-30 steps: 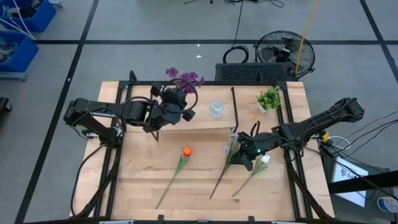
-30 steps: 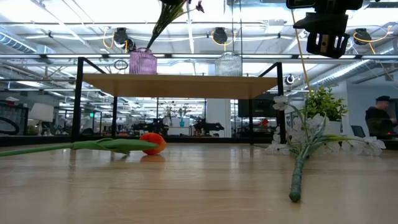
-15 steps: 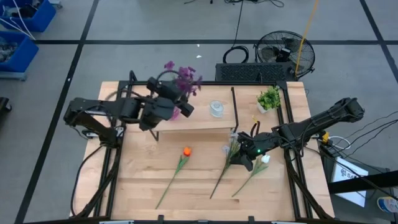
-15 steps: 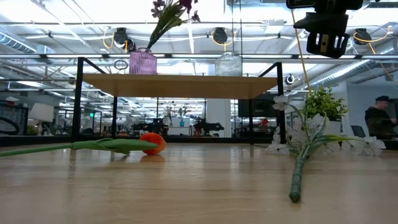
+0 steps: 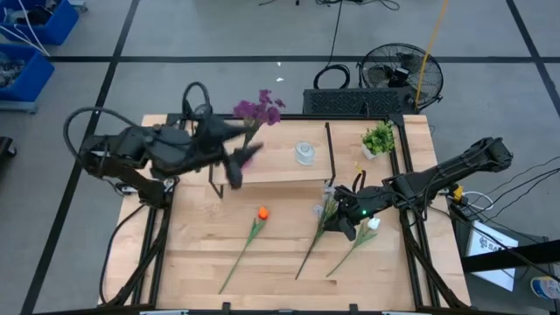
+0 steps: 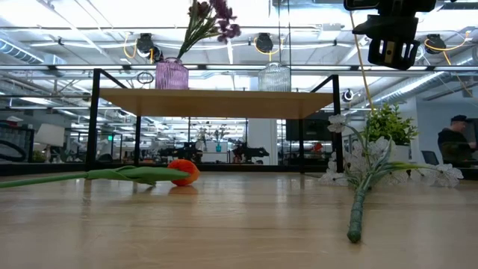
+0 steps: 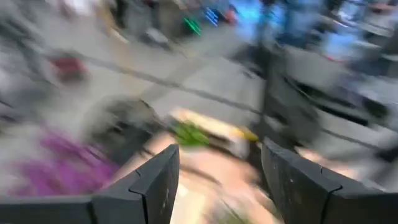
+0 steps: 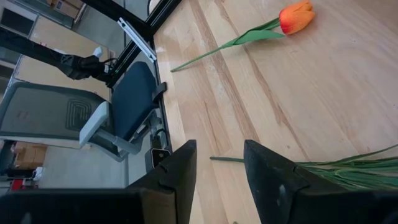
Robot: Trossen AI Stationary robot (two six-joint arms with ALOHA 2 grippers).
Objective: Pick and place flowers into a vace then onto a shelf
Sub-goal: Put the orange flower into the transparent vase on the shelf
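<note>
The purple flower (image 5: 259, 108) (image 6: 214, 13) stands with its stem in the pink ribbed vase (image 6: 172, 75) on the shelf (image 6: 216, 102) (image 5: 284, 173). My left gripper (image 5: 234, 164) (image 7: 217, 186) is blurred, beside the vase toward the table's left. It is open and holds nothing. The orange tulip (image 5: 262, 213) (image 8: 295, 17) and the white flowers (image 5: 330, 213) (image 6: 358, 161) lie flat on the table. My right gripper (image 5: 352, 219) (image 8: 214, 180) hangs open well above the white flowers' stems, apart from them.
A clear glass vase (image 5: 304, 153) (image 6: 275, 76) stands on the shelf to the right of the pink one. A small potted plant (image 5: 379, 138) (image 6: 388, 123) sits at the table's far right. The shelf's black legs (image 6: 95, 119) stand on the tabletop.
My left gripper has drawn away from the purple flower, rising and pulling back fast toward the table's left edge while turning. The flower stays in the pink vase; its head has sunk a little and swung toward the right.
</note>
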